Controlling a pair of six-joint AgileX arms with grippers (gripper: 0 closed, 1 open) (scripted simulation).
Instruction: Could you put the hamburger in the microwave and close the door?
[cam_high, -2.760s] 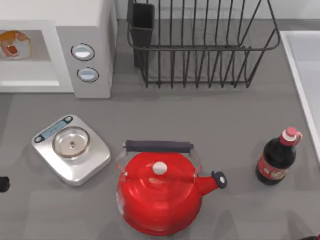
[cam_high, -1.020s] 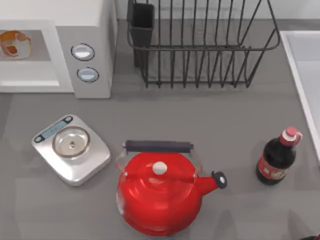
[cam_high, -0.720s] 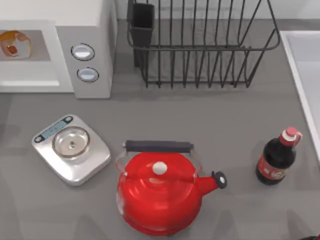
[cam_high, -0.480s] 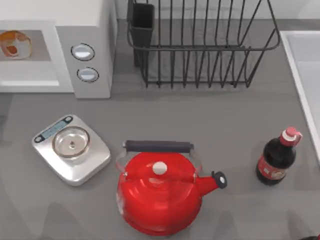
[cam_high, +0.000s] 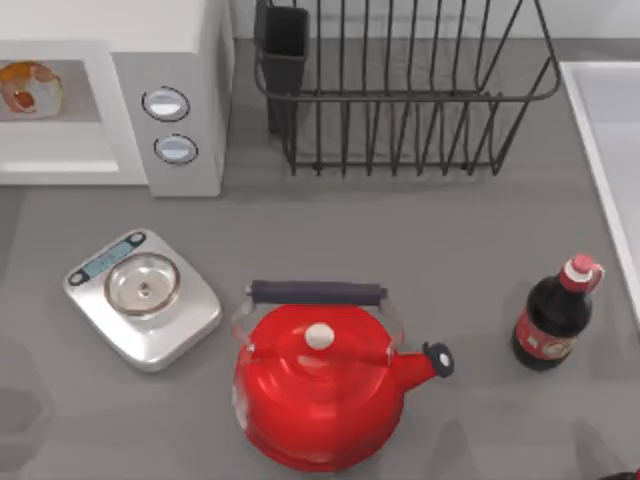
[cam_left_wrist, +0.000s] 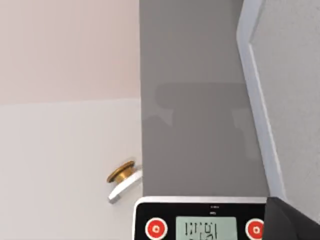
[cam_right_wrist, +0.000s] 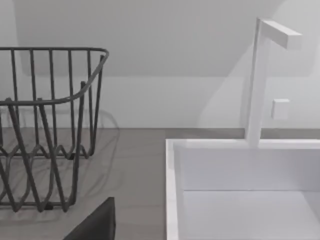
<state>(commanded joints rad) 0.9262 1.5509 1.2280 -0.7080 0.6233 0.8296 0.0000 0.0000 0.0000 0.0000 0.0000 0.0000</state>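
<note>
Orange-tan bun first: the hamburger (cam_high: 28, 88) sits inside the grey cavity of the microwave (cam_high: 185, 60), at the far left of the table, away from the two knobs (cam_high: 165, 103). Judged from that, placing is done and closing is the step in hand.

- The door is not over the cavity in the top view, so it stands open. In the left wrist view a pale flat panel with a lighter edge is probably the door (cam_left_wrist: 290, 75), though I can't be sure.
- A dark wedge at the corner of the left wrist view is likely part of the left gripper (cam_left_wrist: 287, 222). It lies just beside the display of a device with red buttons. Whether it is open or closed cannot be told.
- The right gripper (cam_right_wrist: 95, 225) shows as a similar dark wedge in the right wrist view, facing the dish rack (cam_right_wrist: 45, 125) and the sink (cam_right_wrist: 240, 165). Grip state cannot be told either. This arm looks parked on the right.
- The red kettle (cam_high: 320, 385) and the bottle (cam_high: 555, 315) stand well apart from the microwave and out of the way.

Next move, as I judge it: the left arm gets to the panel's outer face and pushes it round toward the cavity until it meets the frame. It must stay clear of that device while doing so.
</note>
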